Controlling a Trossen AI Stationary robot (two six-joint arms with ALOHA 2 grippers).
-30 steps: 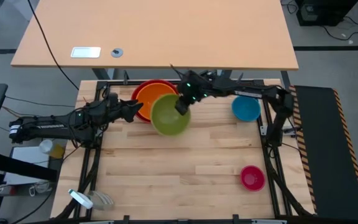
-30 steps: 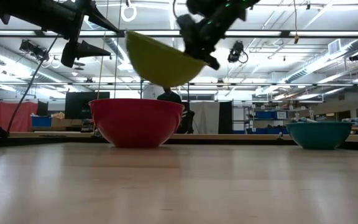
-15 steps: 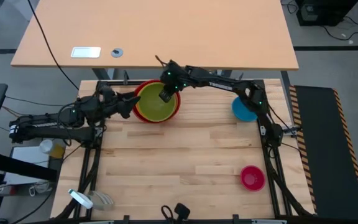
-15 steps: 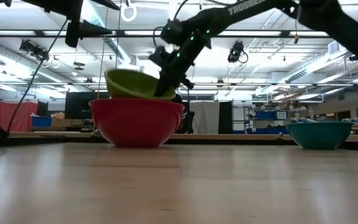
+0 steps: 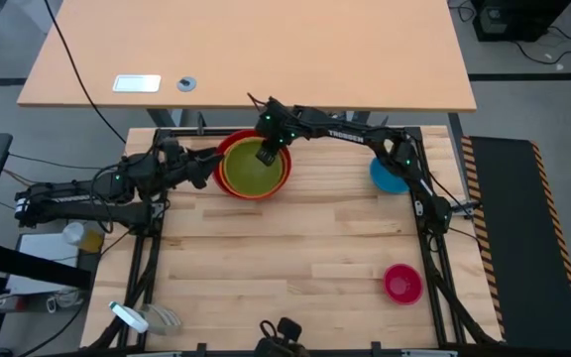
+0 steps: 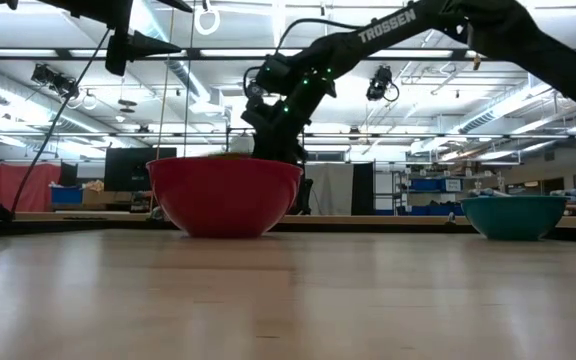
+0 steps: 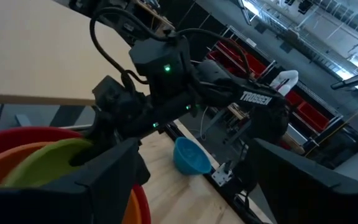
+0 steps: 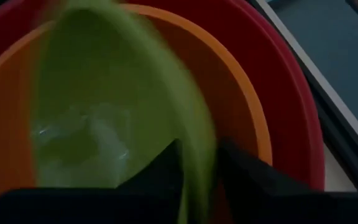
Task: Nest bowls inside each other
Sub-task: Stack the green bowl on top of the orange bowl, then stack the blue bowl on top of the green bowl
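The red bowl (image 5: pixel 234 138) stands at the table's far middle, with the orange bowl (image 5: pixel 221 170) in it and the lime green bowl (image 5: pixel 249 176) tilted inside that. My right gripper (image 5: pixel 266 156) slants down over the green bowl's far rim. It is open, with one finger inside the rim and one outside. My left gripper (image 5: pixel 206 171) waits open and level, just left of the red bowl. The blue bowl (image 5: pixel 392 177) rests at the far right. The pink bowl (image 5: pixel 401 284) sits near the right front. My right gripper's fingers (image 8: pixel 166 171) stand on either side of the green bowl's rim (image 8: pixel 199 146), coming from above and the far side. The rim is blurred, so I cannot tell whether they touch it. The bowl is still settling in the orange bowl (image 8: pixel 241 99).
A black frame (image 5: pixel 434 248) runs around the table. A dark tool (image 5: pixel 278 332) lies at the near edge and a white object (image 5: pixel 132 315) at the near left corner. The middle and front left of the wooden table have free room.
My right gripper has carried the green bowl toward the table's far left and down. The bowl was tilted and in the air. It is now tilted inside the orange bowl, barely showing above the red rim. My left gripper has risen slightly.
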